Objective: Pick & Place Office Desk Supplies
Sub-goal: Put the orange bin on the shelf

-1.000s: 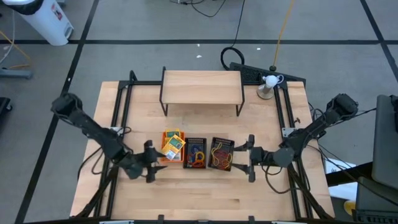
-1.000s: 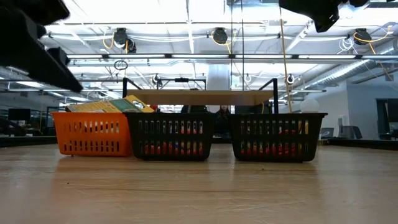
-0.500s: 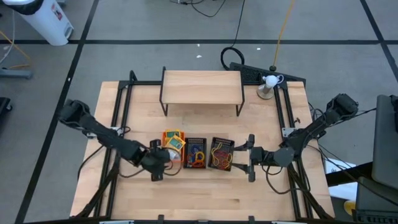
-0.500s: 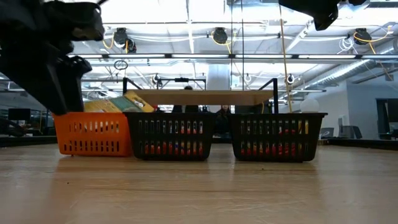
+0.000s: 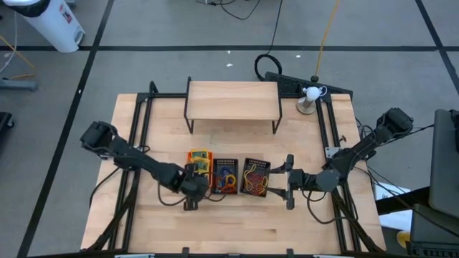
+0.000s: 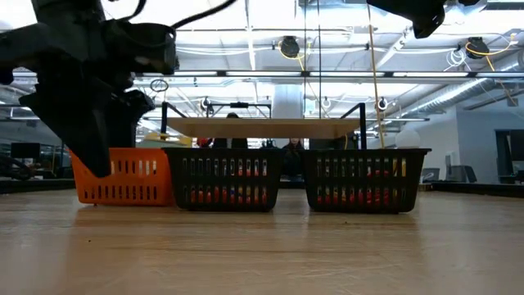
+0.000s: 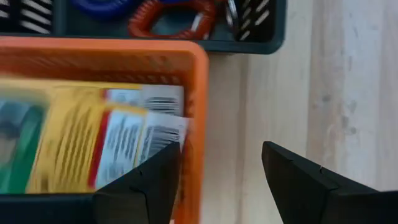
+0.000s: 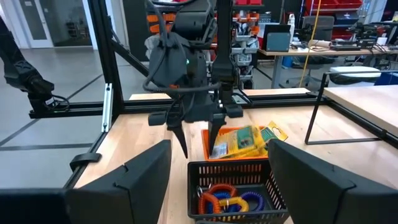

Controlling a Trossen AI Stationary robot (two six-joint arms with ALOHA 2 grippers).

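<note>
Left pincer [image 5: 192, 188], jaws apart, straddles the near wall of the orange bin [image 7: 112, 53], packs [image 7: 81, 146] inside; should lower squarely before closing. Right pincer [image 5: 287, 180] waits apart beside the black bin [image 5: 254, 176].

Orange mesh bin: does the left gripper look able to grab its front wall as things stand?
Probably yes. The left gripper is open and straddles the orange mesh bin wall, one finger inside by the yellow-and-green packs, the other outside over bare table.
</note>
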